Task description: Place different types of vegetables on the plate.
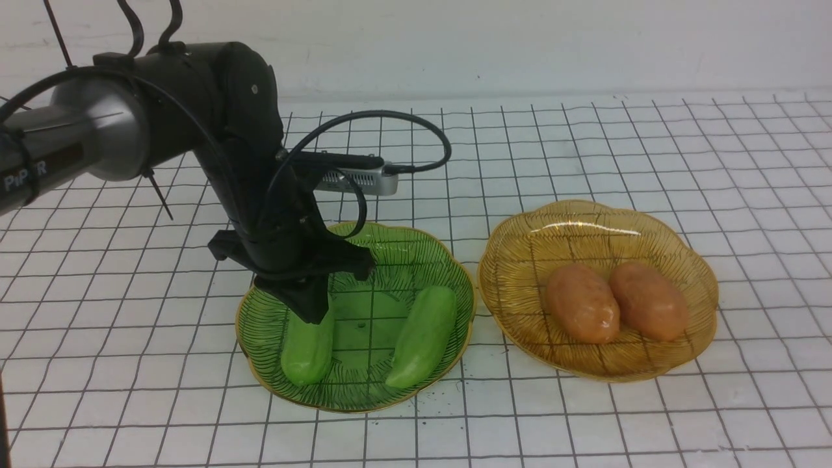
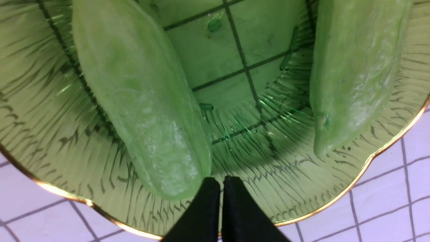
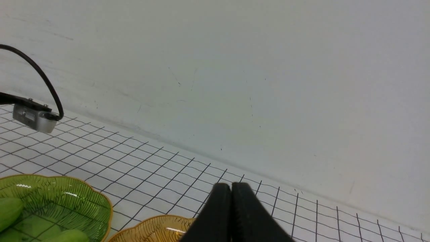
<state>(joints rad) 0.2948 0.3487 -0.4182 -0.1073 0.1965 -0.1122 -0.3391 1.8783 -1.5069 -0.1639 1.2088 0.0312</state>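
Observation:
Two light-green cucumbers lie in the green glass plate (image 1: 422, 260): one on the left (image 1: 305, 354), one on the right (image 1: 422, 338). Two orange-brown potatoes (image 1: 582, 303) (image 1: 648, 301) lie side by side in the amber plate (image 1: 585, 221). My left gripper (image 1: 314, 317) hangs over the left cucumber's near end. In the left wrist view its fingers (image 2: 221, 181) are shut together with nothing between them, right beside the tip of that cucumber (image 2: 141, 94); the other cucumber (image 2: 352, 67) lies apart. My right gripper (image 3: 231, 185) is shut and empty, raised, facing the wall.
The two plates stand close together on a white gridded tabletop, green one (image 3: 67, 198) left of the amber one (image 3: 151, 230). A white wall runs along the far edge. The left arm's cable and wrist camera (image 1: 364, 179) hang above the green plate's back rim.

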